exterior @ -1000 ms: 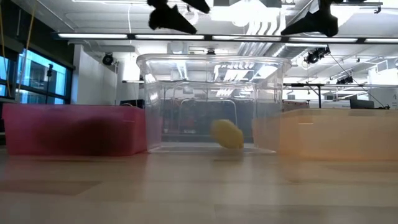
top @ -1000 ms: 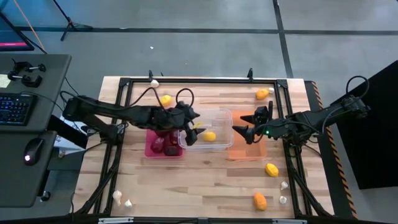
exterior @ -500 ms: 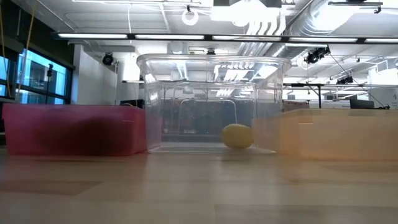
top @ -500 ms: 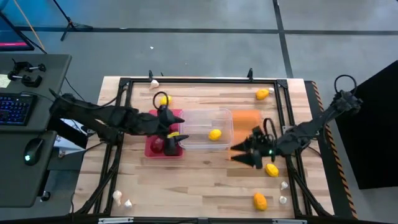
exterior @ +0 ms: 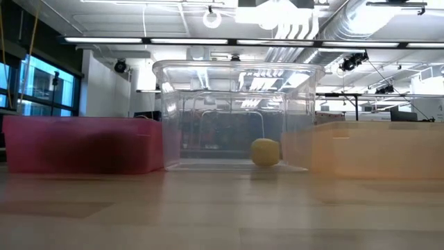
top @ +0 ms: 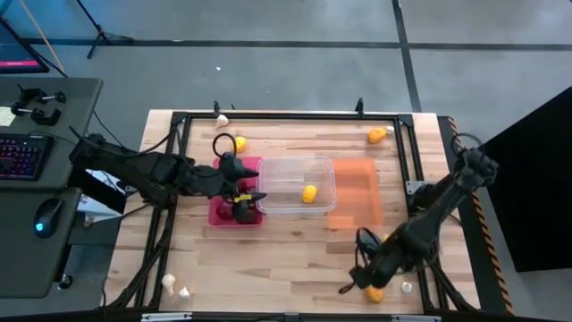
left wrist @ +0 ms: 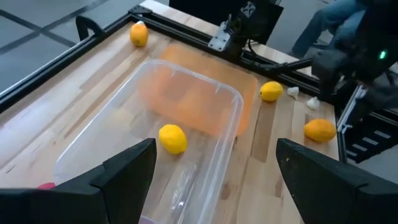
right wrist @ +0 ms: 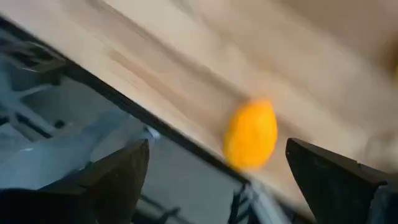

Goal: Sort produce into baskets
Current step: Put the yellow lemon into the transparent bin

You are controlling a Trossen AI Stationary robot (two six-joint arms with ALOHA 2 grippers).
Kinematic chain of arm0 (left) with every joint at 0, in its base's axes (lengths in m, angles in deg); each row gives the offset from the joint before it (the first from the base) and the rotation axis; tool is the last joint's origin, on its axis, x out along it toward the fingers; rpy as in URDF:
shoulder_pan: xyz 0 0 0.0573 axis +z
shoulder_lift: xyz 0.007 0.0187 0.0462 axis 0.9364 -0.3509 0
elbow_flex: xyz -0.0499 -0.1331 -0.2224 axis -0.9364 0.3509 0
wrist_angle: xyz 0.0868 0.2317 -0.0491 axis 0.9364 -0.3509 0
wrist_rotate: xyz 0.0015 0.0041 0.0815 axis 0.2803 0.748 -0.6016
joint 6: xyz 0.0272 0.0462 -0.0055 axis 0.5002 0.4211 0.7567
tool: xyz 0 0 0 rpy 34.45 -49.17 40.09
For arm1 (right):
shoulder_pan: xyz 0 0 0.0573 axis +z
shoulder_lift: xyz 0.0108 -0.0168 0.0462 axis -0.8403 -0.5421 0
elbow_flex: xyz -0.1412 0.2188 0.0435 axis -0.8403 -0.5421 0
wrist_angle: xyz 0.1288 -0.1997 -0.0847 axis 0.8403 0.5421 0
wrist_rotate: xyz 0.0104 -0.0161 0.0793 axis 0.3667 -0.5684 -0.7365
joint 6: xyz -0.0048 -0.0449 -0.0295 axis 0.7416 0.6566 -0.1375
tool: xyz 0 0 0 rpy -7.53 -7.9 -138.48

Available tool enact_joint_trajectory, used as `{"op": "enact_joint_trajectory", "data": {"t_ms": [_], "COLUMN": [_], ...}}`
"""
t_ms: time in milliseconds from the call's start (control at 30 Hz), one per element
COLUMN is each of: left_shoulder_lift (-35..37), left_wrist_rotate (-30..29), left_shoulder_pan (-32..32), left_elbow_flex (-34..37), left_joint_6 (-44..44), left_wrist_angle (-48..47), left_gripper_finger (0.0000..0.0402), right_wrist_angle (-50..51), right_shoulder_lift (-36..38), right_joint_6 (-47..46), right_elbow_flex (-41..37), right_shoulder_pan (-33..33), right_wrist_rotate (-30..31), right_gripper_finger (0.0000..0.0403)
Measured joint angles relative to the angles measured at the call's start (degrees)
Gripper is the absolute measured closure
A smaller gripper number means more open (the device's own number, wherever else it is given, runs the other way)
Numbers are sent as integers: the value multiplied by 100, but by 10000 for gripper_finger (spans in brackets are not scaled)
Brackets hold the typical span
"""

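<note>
Three baskets stand in a row at mid-table: red point(top: 214, 215), clear point(top: 286, 165) and orange point(top: 356, 192). One yellow lemon point(top: 308, 193) lies on the clear basket's floor, also in the low view point(exterior: 265, 151) and the left wrist view point(left wrist: 173, 138). Dark red lumps point(top: 223, 208) lie in the red basket. My left gripper point(top: 250, 204) hangs open and empty over the red basket. My right gripper point(top: 353, 279) is open and empty, above the table near its near edge. An orange-yellow lemon point(right wrist: 250, 134) lies on the table just ahead of its fingers.
More lemons lie at the far right point(top: 377, 136) and far left point(top: 239, 141). Garlic bulbs lie at the near left point(top: 168, 283), near right point(top: 407, 287) and far left point(top: 222, 119). A black frame point(top: 268, 116) rims the table.
My right gripper has gone from over the orange basket toward the table's near edge and down toward the lemon there. My left gripper has drawn back from over the clear basket toward the left, over the red basket. The lemon in the clear basket has rolled a little rightward and settled.
</note>
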Motion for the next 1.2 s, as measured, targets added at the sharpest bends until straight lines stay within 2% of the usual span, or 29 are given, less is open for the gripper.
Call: {"op": "enact_joint_trajectory", "data": {"t_ms": [133,233,467,933,1067,1200], "left_shoulder_lift": [-19,-19,-19,-19,-28,-45], "left_wrist_rotate": [8,10,15,23,23,89], "left_shoulder_pan": [0,0,7,7,7,7], "left_elbow_flex": [0,0,0,0,-1,-2], "left_joint_6": [3,3,30,59,57,58], "left_wrist_angle": [20,24,26,26,23,14], "left_gripper_finger": [83,83,83,83,83,83], "right_wrist_angle": [-207,-341,-343,-251,-264,-307], "right_shoulder_lift": [-534,-885,-1489,-2060,-2060,-2027], "right_joint_6": [-714,-1013,-1403,-1235,-1215,-1071], "right_elbow_flex": [0,0,0,0,1,0], "right_shoulder_pan": [309,472,558,558,558,558], "right_wrist_rotate": [-547,-744,-711,-634,-636,-628], "right_gripper_finger": [36,36,36,38,58,116]}}
